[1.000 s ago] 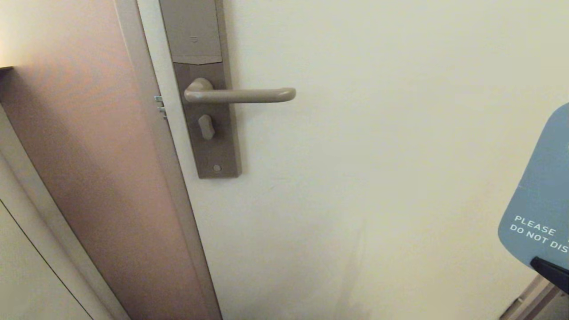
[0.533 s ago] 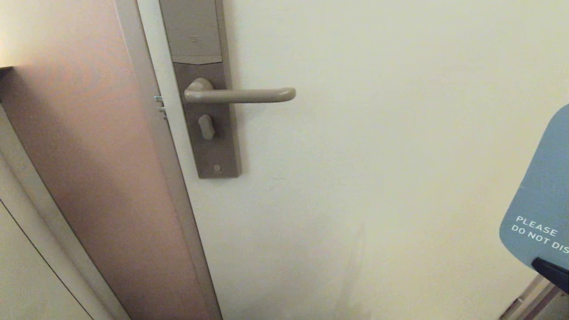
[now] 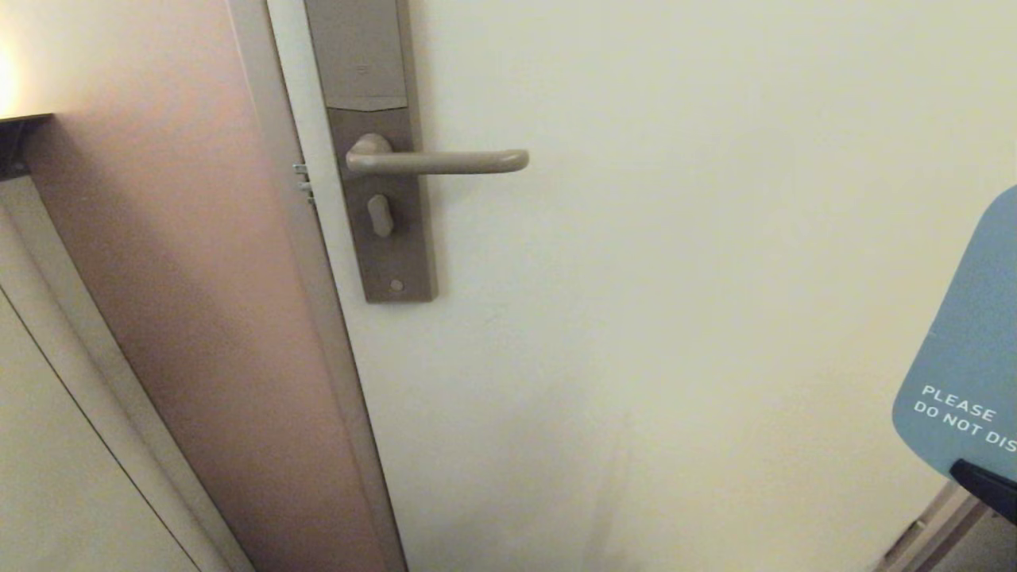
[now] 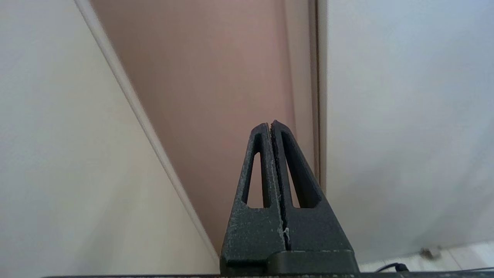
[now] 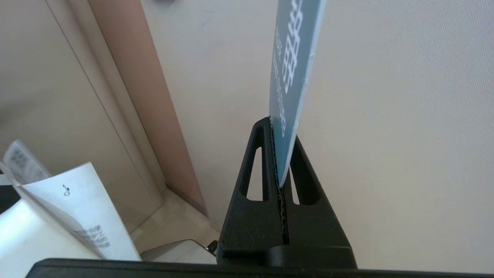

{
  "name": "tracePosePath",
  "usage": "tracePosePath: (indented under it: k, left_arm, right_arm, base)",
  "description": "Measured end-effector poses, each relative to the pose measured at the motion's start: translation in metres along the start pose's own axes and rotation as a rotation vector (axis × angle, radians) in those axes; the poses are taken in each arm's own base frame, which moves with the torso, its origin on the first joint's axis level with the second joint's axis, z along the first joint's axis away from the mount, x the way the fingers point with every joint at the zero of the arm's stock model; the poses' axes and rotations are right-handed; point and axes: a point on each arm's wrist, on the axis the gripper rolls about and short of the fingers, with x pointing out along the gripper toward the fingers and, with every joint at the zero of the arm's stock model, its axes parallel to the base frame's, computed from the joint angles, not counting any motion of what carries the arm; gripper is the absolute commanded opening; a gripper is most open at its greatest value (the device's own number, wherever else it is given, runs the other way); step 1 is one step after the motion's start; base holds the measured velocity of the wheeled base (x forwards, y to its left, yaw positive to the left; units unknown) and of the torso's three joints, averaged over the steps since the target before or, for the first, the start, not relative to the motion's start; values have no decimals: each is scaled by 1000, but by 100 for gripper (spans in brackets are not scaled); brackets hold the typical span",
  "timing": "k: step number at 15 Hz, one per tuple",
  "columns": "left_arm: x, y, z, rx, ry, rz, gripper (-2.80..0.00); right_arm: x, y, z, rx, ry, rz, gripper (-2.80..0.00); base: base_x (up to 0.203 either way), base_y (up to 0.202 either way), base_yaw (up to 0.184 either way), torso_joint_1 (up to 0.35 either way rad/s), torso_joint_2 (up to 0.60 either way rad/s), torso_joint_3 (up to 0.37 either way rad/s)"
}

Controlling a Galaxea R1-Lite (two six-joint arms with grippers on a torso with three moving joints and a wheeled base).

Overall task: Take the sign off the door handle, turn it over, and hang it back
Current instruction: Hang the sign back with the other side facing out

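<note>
We found the sign [image 3: 969, 349] off the door handle [image 3: 445, 161], at 4 o'clock from it, blue face showing, pinched by its lower edge in the right gripper [image 5: 279, 154]. Flip and rehanging remained. Left gripper [image 4: 270, 127] closed, empty.

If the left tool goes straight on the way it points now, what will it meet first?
Most likely the pinkish-brown wall panel beside the door: the shut, empty left tool points at it with nothing between. How far away the panel is cannot be judged from this view.
</note>
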Motion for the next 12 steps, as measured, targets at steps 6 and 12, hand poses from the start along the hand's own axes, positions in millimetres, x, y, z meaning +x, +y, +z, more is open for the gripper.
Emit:
tracePosePath:
  k: [6, 12]
  left_arm:
    - [0, 0, 0, 0, 0, 2, -280]
    - [0, 0, 0, 2, 0, 0, -280]
  right_arm:
    - [0, 0, 0, 0, 1, 0, -280]
    - [0, 0, 0, 0, 1, 0, -280]
  base:
    - [-188, 0, 5, -5, 3, 2]
    - [-94, 0, 3, -4, 5, 2]
